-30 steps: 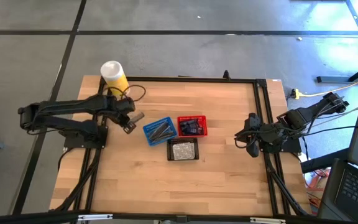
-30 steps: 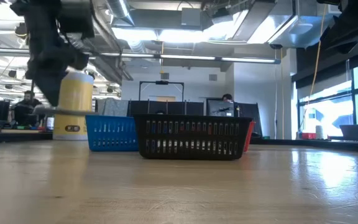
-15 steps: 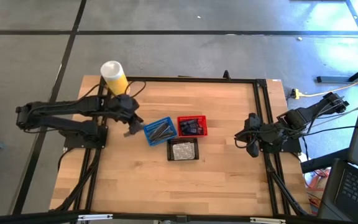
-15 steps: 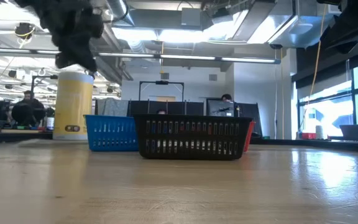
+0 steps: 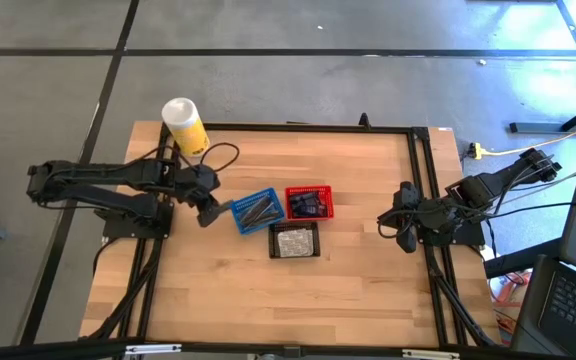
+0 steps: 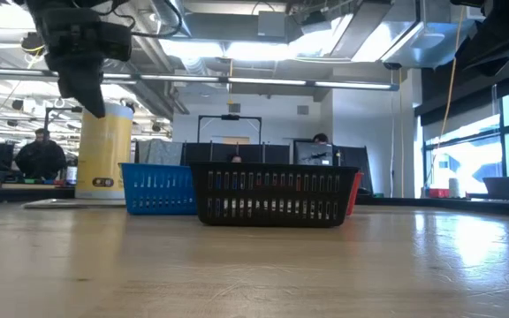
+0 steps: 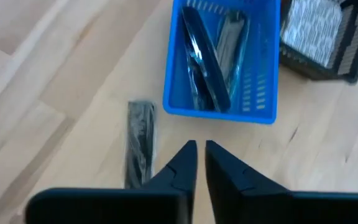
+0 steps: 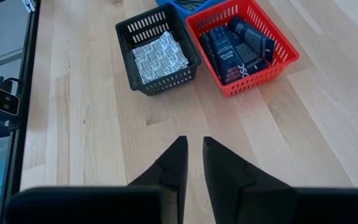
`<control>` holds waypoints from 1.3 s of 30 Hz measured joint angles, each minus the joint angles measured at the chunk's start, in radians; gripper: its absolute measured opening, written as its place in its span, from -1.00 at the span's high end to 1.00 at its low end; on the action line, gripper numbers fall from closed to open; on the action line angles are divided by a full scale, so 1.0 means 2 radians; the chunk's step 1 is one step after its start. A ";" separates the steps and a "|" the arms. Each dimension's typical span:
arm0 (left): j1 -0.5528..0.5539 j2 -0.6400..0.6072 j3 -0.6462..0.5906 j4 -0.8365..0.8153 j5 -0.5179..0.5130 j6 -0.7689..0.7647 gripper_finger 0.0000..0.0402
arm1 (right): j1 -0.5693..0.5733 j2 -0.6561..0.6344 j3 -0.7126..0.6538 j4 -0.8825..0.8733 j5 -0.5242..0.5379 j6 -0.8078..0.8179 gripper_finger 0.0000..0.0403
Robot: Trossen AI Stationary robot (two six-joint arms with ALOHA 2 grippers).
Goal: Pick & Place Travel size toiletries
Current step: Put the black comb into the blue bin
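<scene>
Your left gripper point(image 7: 201, 149) hovers empty, fingers nearly together, above one dark sachet point(image 7: 140, 143) lying on the table beside the blue basket point(image 7: 219, 111). Other toiletries sit sorted in baskets. Right gripper point(image 8: 193, 146) waits, fingers slightly apart.

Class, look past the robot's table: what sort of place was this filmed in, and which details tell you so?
Probably an open-plan lab or workshop: exposed ceiling ducts and strip lights overhead, people at desks with monitors behind the wooden table, and a laptop beside it.
</scene>
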 joint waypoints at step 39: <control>-0.035 0.172 0.000 -0.074 -0.089 -0.044 0.06 | 0.000 0.000 0.000 0.000 0.000 0.000 0.38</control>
